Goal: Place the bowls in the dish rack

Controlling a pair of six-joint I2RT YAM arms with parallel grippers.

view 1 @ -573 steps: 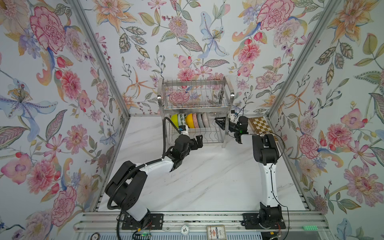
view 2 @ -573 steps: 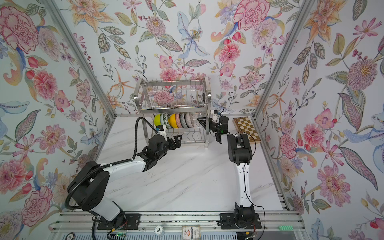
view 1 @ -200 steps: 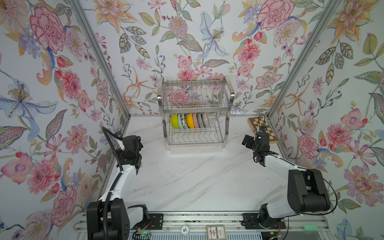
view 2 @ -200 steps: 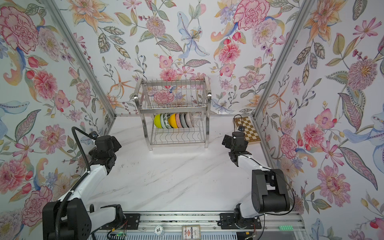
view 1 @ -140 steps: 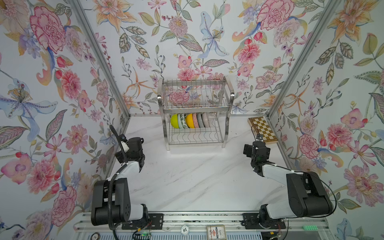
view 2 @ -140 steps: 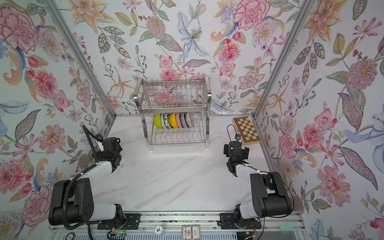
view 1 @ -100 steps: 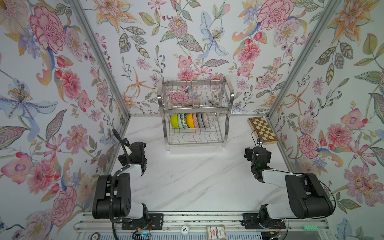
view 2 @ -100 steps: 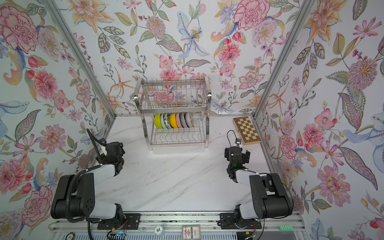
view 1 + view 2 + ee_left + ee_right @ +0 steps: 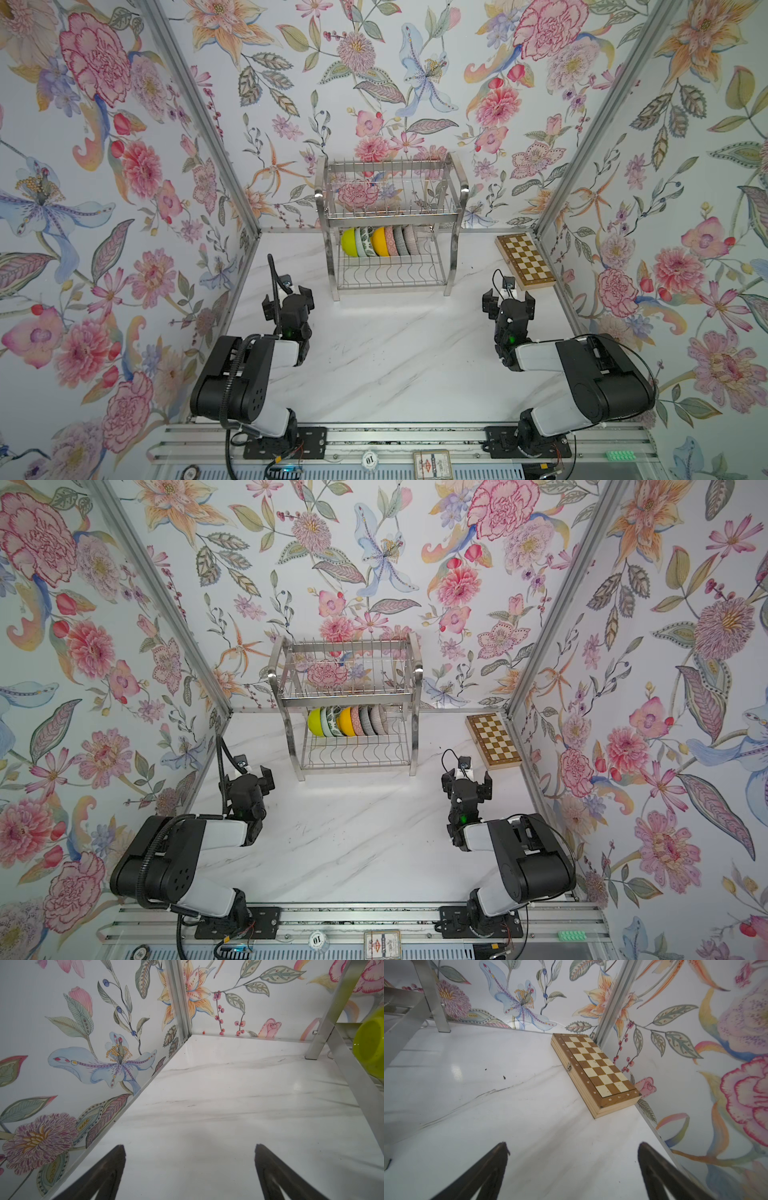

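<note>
Both top views: the white marbled worktop (image 9: 395,374) carries the dish rack (image 9: 390,216), a two-tier steel wire frame standing at the far middle against the back wall. The two arms are folded close to their bases, one at each side.

The left end effector (image 9: 287,297) lies well short of the rack's left front leg, its jaws spread as wide as they go and gripping nothing. In the left wrist view only bare marble lies between its two dark fingers (image 9: 112,1169).

The right end effector (image 9: 508,298) mirrors it on the opposite side, equally wide and holding nothing. The right wrist view shows the same clear gap between its fingers (image 9: 654,1167).

The wooden chessboard (image 9: 524,259) lies flat in the far right corner against the side wall, just beyond the right end effector and apart from it.

The bowls (image 9: 378,241) stand on edge, packed side by side, along the back of the rack's lower tier. The lime-yellow bowl (image 9: 349,242) is at the left end, followed by the green-leaf white bowl (image 9: 365,241), the orange-yellow bowl (image 9: 379,242) and paler patterned ones.

About three seconds earlier the left end effector was at the front of the lower tier and the right one at the tier's right end. One second earlier they had swung out to the sides, and they now sit drawn back toward the bases. The row of bowls is unchanged.
</note>
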